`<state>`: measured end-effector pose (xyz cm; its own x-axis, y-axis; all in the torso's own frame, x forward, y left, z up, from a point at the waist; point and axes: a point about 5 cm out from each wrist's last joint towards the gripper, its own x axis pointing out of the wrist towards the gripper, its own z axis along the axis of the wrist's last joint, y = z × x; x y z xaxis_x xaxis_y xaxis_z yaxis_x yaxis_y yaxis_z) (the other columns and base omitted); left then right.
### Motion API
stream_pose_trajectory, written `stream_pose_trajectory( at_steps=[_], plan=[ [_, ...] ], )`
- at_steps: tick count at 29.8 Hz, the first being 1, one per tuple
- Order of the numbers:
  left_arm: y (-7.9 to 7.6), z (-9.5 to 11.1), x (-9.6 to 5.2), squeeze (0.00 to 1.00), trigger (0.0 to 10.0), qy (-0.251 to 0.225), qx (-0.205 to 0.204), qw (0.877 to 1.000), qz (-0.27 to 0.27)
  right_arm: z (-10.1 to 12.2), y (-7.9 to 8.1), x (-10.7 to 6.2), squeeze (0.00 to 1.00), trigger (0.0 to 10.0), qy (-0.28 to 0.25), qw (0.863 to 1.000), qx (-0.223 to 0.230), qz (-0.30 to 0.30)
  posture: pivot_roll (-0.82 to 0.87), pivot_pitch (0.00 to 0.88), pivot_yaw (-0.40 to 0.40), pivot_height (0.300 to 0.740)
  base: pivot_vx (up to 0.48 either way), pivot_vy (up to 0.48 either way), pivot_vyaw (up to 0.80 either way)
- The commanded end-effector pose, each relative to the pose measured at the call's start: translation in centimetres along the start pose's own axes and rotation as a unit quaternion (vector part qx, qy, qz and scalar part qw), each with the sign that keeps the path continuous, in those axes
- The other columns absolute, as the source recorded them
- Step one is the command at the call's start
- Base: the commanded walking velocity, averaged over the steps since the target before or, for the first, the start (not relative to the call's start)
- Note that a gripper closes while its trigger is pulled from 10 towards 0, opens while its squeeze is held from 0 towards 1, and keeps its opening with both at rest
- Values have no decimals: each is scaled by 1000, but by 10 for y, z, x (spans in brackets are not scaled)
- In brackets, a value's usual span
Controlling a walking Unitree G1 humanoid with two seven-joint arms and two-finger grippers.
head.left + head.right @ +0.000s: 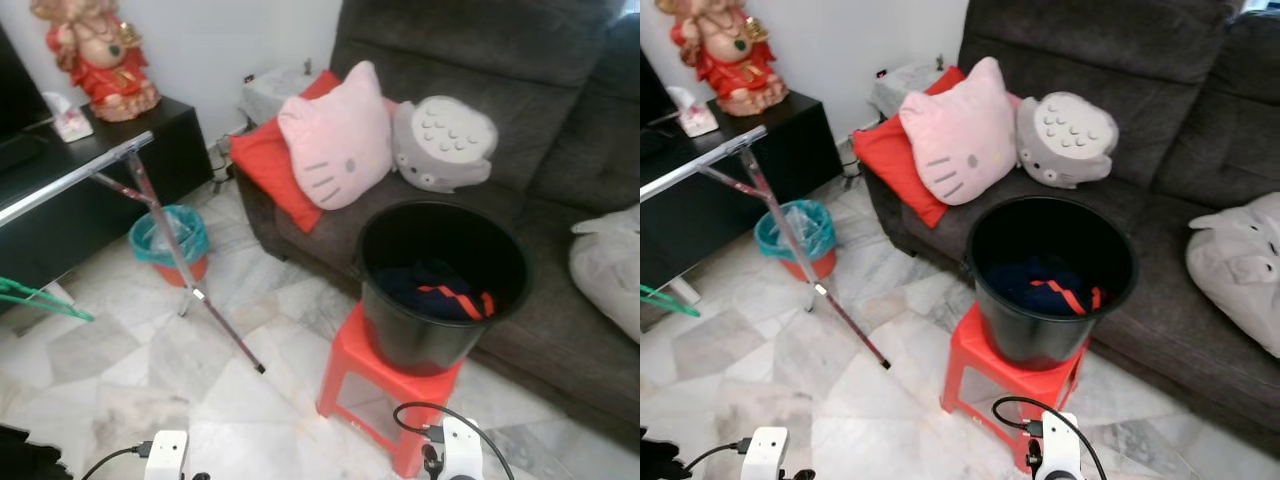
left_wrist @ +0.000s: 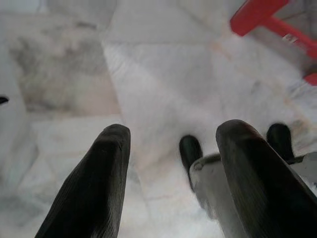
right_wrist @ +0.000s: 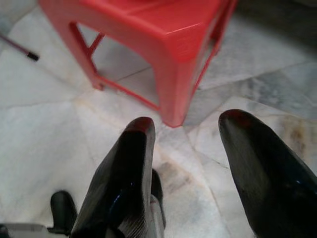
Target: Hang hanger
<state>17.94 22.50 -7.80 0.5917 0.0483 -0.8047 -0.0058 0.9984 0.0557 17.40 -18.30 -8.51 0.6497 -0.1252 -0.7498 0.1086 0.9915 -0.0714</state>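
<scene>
A green hanger (image 1: 42, 299) pokes in from the left edge, low beside the drying rack; what holds it up is out of sight. The rack's silver top bar (image 1: 78, 177) slants up to the right, and its thin legs (image 1: 185, 270) run down across the marble floor. Both arms hang low, with their white wrists (image 1: 166, 455) (image 1: 461, 444) at the bottom of the eye views. My left gripper (image 2: 173, 134) is open above bare floor. My right gripper (image 3: 188, 121) is open too, hanging just in front of the red stool (image 3: 163, 29). Neither holds anything.
A black bucket (image 1: 443, 275) with dark clothes stands on the red stool (image 1: 385, 385) before the grey sofa (image 1: 560, 120), which carries a pink cat cushion (image 1: 335, 140) and other pillows. A teal bin (image 1: 168, 240) sits behind the rack's legs. A black cabinet (image 1: 90, 190) lines the left.
</scene>
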Motion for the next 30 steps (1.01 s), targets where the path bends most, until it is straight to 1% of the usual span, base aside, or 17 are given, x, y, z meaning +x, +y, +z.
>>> stream_pose_trajectory(
  at_steps=[1, 6, 8, 13, 16, 19, 23, 30],
  plan=[
    [5, -9, -2, 0, 10000, 19, -1, 1000, 9, 2, 3, 1, 0, 10000, -1, 1000, -1, 1, -60, 0, 44, 740, 262, 0, 0],
    [5, -10, -2, 0, 10000, 21, -1, 1000, 9, 1, 3, 1, 0, 10000, 3, 1000, -1, 0, -59, 0, 42, 740, 266, 0, 0],
    [5, -11, -3, 0, 10000, 24, -1, 1000, 10, 3, 3, 1, 0, 10000, -5, 1000, 3, 3, -60, 0, 42, 740, 268, 0, 0],
    [5, -12, -3, 0, 10000, 24, -3, 1000, 11, 1, 2, 1, 0, 10000, 2, 1000, 2, 2, -59, 0, 41, 740, 274, 0, 0],
    [7, -12, -3, 0, 10000, 23, -4, 1000, 15, 1, 2, 1, 0, 10000, 5, 1000, 6, 2, -58, 0, 41, 740, 0, 0, -694],
    [8, -13, -3, 0, 10000, 25, -2, 1000, 16, -1, 3, 0, 0, 10000, 10, 1000, -1, 5, -58, 0, 41, 740, 0, 0, -673],
    [6, -10, -3, 0, 10000, 19, -1, 1000, 12, -2, 5, 0, 0, 10000, 11, 1000, -1, 7, -58, 0, 42, 740, 0, 0, -645],
    [6, -11, -3, 0, 10000, 20, -2, 1000, 11, -3, 5, 0, 0, 10000, 14, 1000, 1, 8, -59, 0, 43, 740, 0, 0, -628]
  ],
)
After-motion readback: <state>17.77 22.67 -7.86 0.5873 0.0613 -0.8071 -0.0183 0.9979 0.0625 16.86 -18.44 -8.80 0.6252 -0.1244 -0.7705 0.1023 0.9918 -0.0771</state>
